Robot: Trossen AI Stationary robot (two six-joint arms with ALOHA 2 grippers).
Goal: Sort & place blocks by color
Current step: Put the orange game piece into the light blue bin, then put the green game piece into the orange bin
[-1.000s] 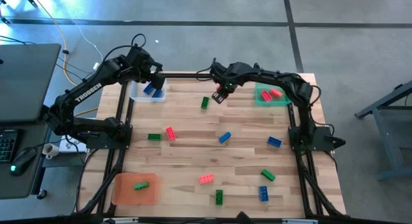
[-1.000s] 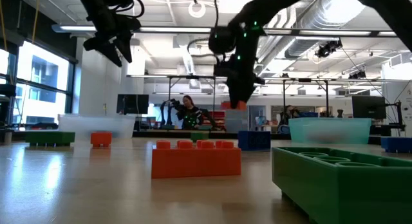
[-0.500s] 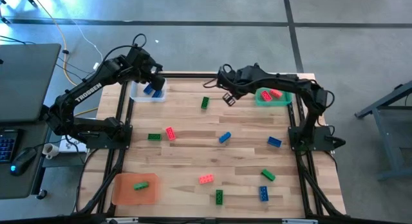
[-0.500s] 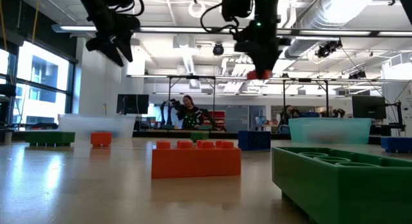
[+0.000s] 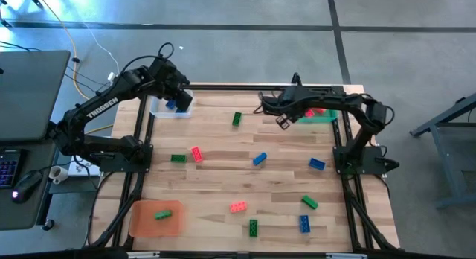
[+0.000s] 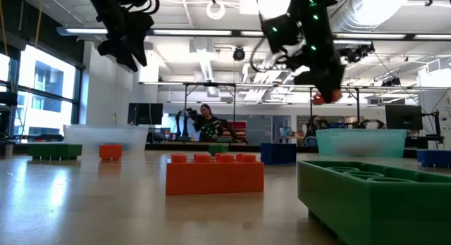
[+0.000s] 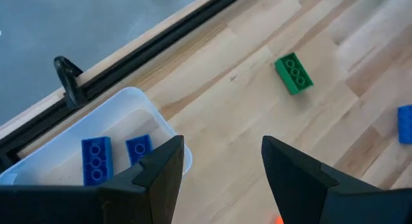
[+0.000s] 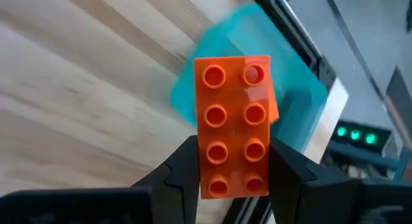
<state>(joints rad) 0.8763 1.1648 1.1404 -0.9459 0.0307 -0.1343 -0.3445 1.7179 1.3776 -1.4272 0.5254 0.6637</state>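
My right gripper is shut on a red-orange block in the air over the table's far part, just left of the green tray, which holds red blocks. My left gripper hangs open above the clear tray, where two blue blocks lie flat. Loose blocks rest flat on the wood: green, green, red, blue, blue. My right gripper pinches the red-orange block between its two fingers by the long sides, near one end. The studded face looks at the wrist camera and the other end sticks out past the fingertips. The fingers come from above; the block is lifted clear.
An orange tray at the near left corner holds a green block. More blocks lie near the front: red, green, blue, green. A black frame rail runs along the far edge.
My right gripper, still shut on the red-orange block, has risen and swung toward the table's right edge, from beside the far green block to just left of the green tray. The block has travelled with it, clear of the table.
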